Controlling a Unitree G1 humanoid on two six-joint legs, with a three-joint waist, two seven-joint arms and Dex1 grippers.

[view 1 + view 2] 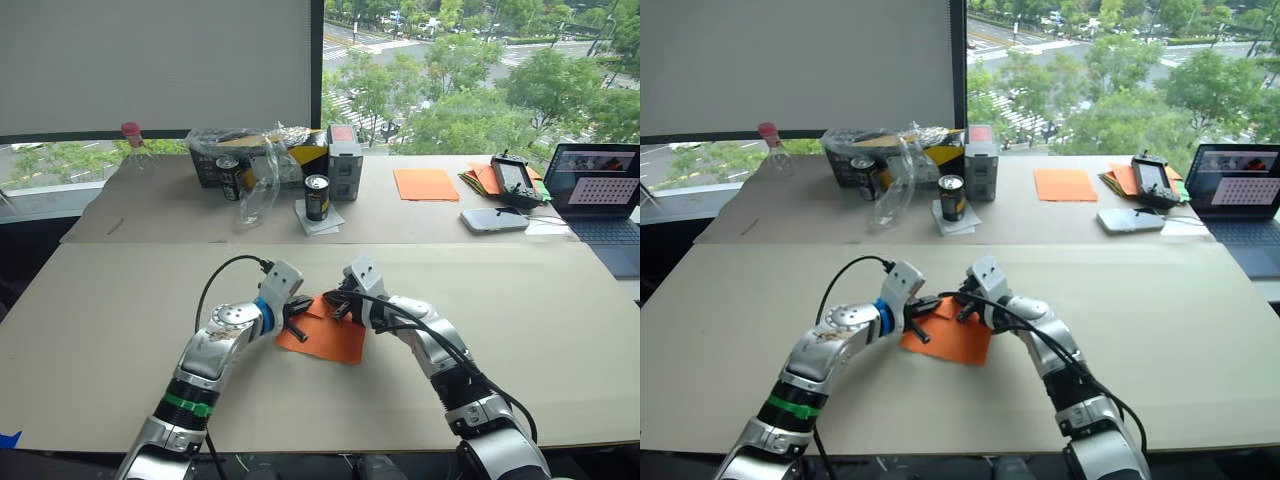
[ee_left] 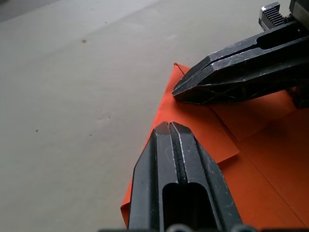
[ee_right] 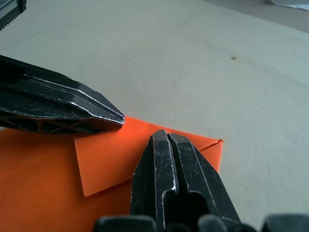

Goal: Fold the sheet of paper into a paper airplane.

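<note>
Orange sheet of paper (image 1: 330, 340) lies flat on the near table (image 1: 520, 330) between your grippers, two corner flaps folded over. Your left gripper (image 1: 298, 318) and right gripper (image 1: 342, 306), both open, press its far edge. Uneven sliding could skew the crease or drag the sheet.

Bright daylight from the window (image 1: 470, 70); soft shadows, sharp focus.
</note>
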